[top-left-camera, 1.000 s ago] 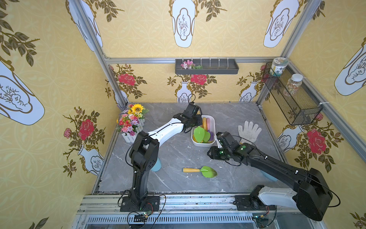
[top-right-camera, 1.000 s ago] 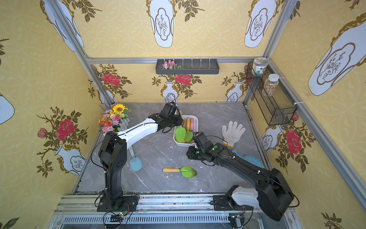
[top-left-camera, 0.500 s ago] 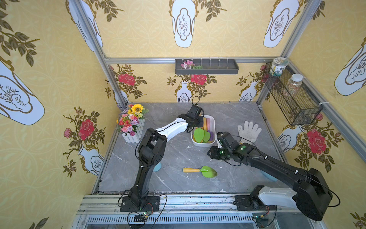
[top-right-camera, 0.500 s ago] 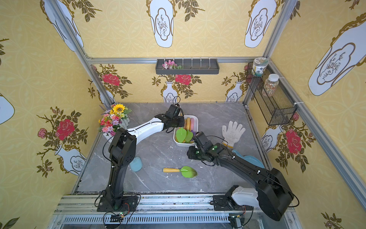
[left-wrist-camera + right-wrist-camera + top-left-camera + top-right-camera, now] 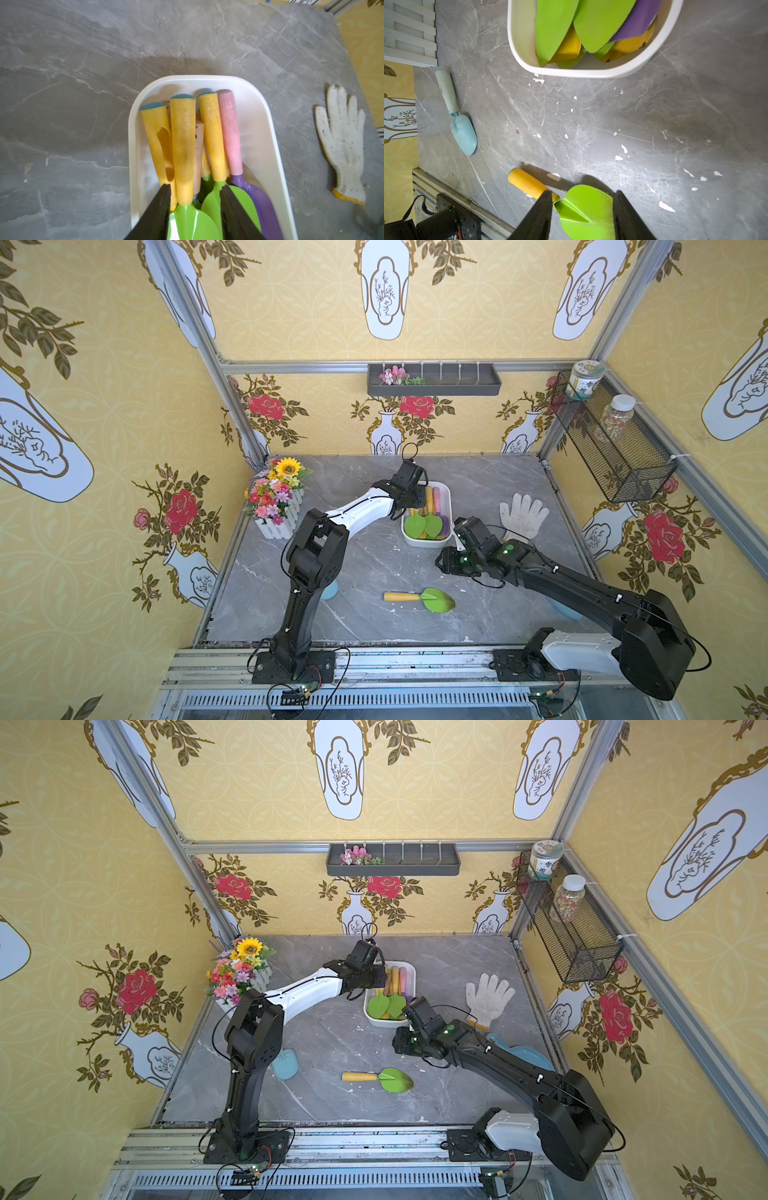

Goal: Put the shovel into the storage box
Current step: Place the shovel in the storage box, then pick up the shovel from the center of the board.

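Note:
The storage box is a white tub at mid-table holding several shovels, green and purple blades towards the front. My left gripper hangs over its left side, open. A yellow-handled green shovel lies in the box between the fingers with a gap beside it. Another green shovel with a yellow handle lies flat on the table in front of the box. My right gripper hovers above its blade, open and empty.
A light blue shovel lies by the left arm, and another blue one sits partly under the right arm. A white glove lies right of the box. A flower planter stands at the back left.
My left gripper's jaws have parted over the box, letting go of the yellow-handled shovel, and the left arm's elbow has shifted. The right arm has not moved.

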Action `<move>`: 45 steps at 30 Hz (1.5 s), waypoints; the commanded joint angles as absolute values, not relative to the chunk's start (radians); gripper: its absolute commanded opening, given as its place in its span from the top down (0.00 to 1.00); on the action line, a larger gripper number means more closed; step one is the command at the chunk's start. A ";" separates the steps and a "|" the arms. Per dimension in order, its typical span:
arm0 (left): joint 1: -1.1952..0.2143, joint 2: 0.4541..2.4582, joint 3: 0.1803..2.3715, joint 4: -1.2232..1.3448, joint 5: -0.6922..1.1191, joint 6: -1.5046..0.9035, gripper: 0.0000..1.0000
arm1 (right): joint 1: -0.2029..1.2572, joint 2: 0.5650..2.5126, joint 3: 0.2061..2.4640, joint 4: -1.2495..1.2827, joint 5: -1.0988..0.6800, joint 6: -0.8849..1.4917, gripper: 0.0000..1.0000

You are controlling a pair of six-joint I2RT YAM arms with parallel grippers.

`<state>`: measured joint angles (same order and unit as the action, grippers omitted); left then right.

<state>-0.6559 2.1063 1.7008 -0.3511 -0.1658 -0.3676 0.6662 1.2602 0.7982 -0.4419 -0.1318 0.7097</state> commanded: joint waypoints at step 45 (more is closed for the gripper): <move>-0.540 1.219 0.741 -0.485 -0.418 -0.909 0.49 | 0.760 1.430 0.921 -0.378 -0.138 0.681 0.45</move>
<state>-0.5644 1.2407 0.7662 -0.4286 -0.3824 -0.8413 0.7517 1.4235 0.9215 -0.4122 -0.1394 0.6796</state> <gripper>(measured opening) 0.512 0.550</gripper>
